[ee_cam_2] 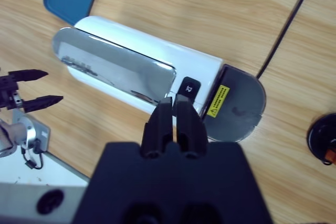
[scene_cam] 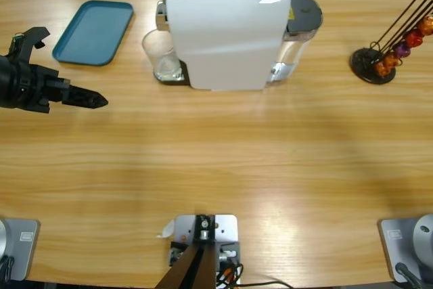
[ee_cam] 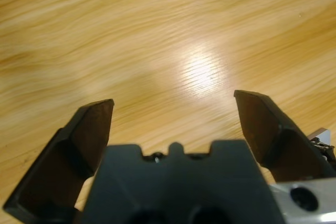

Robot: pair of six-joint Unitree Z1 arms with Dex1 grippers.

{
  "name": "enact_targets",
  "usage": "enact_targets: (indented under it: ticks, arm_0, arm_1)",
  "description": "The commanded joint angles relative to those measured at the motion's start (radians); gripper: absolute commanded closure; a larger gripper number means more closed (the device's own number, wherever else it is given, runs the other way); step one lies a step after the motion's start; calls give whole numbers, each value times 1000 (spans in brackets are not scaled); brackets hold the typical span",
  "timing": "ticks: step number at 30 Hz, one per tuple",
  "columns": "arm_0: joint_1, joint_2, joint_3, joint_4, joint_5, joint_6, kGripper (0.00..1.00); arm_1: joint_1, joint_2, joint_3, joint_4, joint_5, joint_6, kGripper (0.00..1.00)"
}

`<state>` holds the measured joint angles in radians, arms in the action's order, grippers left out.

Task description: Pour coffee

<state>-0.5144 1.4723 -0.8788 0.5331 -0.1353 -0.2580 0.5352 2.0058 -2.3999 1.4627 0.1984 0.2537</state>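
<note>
A white coffee machine point(scene_cam: 226, 35) stands at the back middle of the table, with a clear glass point(scene_cam: 161, 55) under its spout on the left side. The coffee is out of view; no dark liquid shows in the glass. My left gripper point(scene_cam: 95, 101) hangs low over bare wood left of the machine. Its jaws stand open with nothing between them point(ee_cam: 173, 108). My right gripper point(ee_cam_2: 173, 100) is shut and empty. It looks down on the machine point(ee_cam_2: 142, 72), its tips beside the black button point(ee_cam_2: 190, 86). The right arm does not show in the high view.
A teal tray point(scene_cam: 95, 32) lies at the back left. A black capsule stand point(scene_cam: 389, 52) with coloured capsules is at the back right. The machine's grey-lidded water tank point(scene_cam: 304, 11) sits on its right side.
</note>
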Motion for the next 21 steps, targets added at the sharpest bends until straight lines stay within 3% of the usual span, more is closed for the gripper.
enact_targets:
  ticks: [1,13,21]
  arm_0:
    - [-7,21,25,2,22,-12,0]
    - [-7,37,24,1,25,-12,0]
    - [-9,40,24,1,25,-10,0]
  arm_1:
    - [15,107,5,15,24,9,1000]
    - [19,114,25,35,-51,12,1000]
    - [19,120,36,38,-50,9,1000]
